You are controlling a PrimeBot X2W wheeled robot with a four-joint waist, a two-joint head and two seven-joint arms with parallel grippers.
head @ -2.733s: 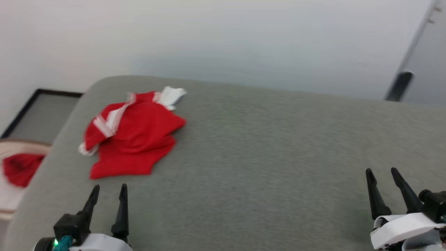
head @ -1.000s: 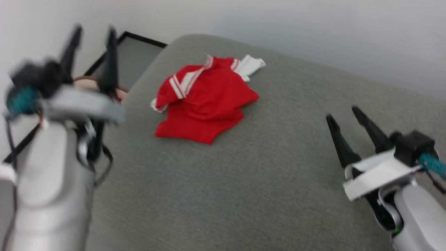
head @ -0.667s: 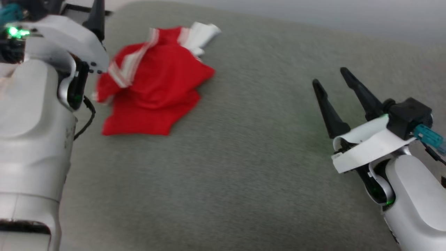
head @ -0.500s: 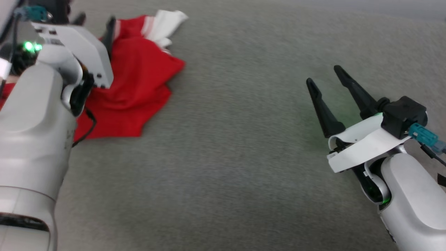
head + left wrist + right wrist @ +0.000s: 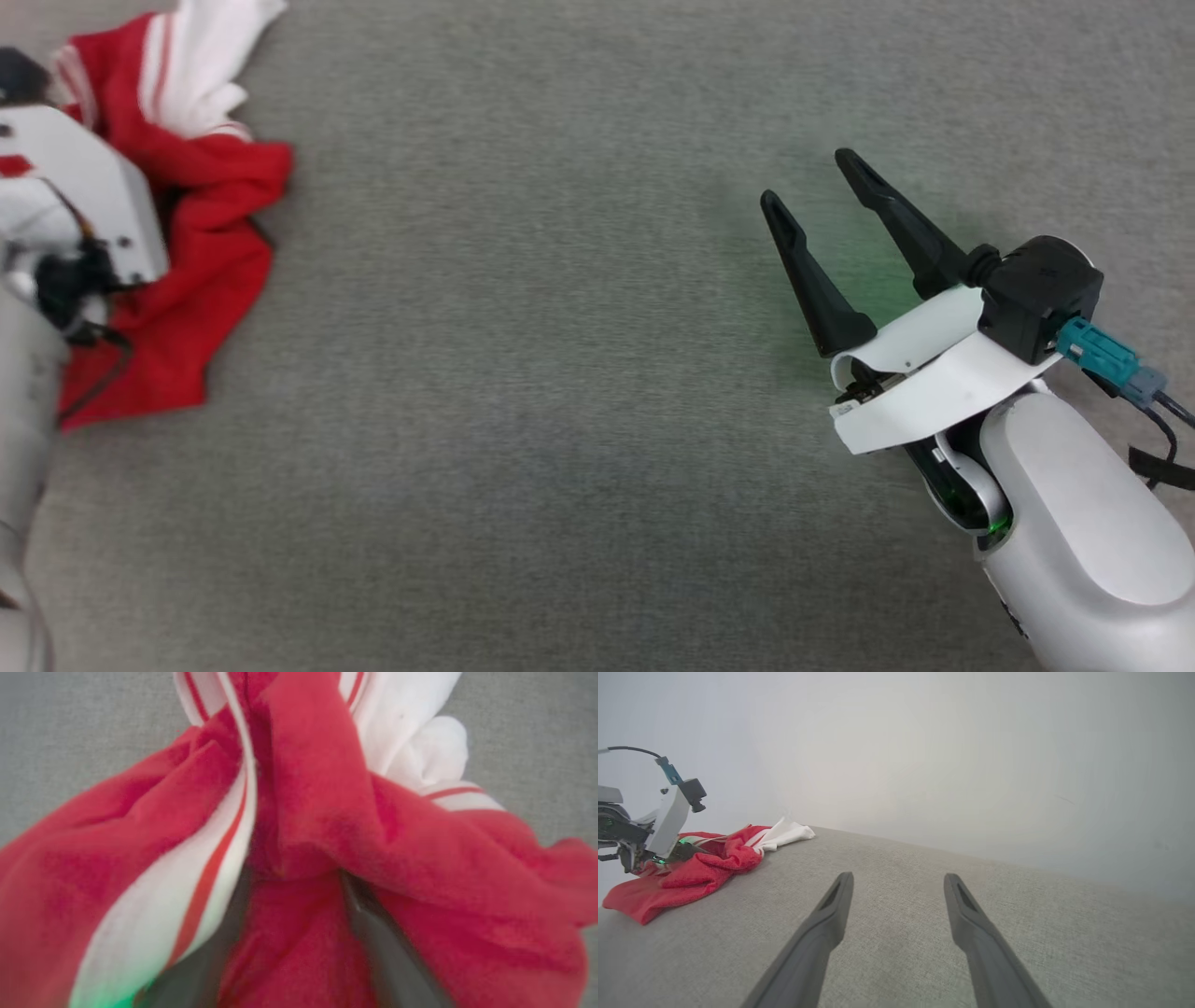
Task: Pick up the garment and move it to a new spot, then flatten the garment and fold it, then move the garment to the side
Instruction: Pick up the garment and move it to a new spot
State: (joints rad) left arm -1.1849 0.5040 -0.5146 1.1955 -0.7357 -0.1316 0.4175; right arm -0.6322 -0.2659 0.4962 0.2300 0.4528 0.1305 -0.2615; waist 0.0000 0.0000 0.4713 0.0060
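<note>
The garment (image 5: 219,252) sits bunched at the left edge of the head view, on the bench (image 5: 560,373). It is a soft, bright-red heap, loosely crumpled, with a white panel and thin red-and-white stripe trim fanning out at its far end. Its lower hem spreads flat and ragged over the grey cover. The left arm's white wrist housing (image 5: 93,196) hangs over its near side and hides part of it.

Down the left wrist view, the left end effector (image 5: 294,886) is released. Its two dark fingers (image 5: 383,952) are spread wide and pushed in under the folds, and a thick red ridge of cloth is humped between and over the tips. A white band with one red stripe drapes across the left finger. Nothing looks pinched.

Over on the right, the right end effector (image 5: 805,177) is released too. Its long tapered fingers stand well apart, grasp nothing and point up and to the left across the bench. It is well apart from the garment, with a broad stretch of open grey between them, so plenty of room there.

The bench cover is a fine, even, heathered grey weave, matte and smooth, with a faint green glow by the right fingers. In the right wrist view its far edge rounds off softly against a plain pale wall (image 5: 971,765), and the garment lies close to that edge.
</note>
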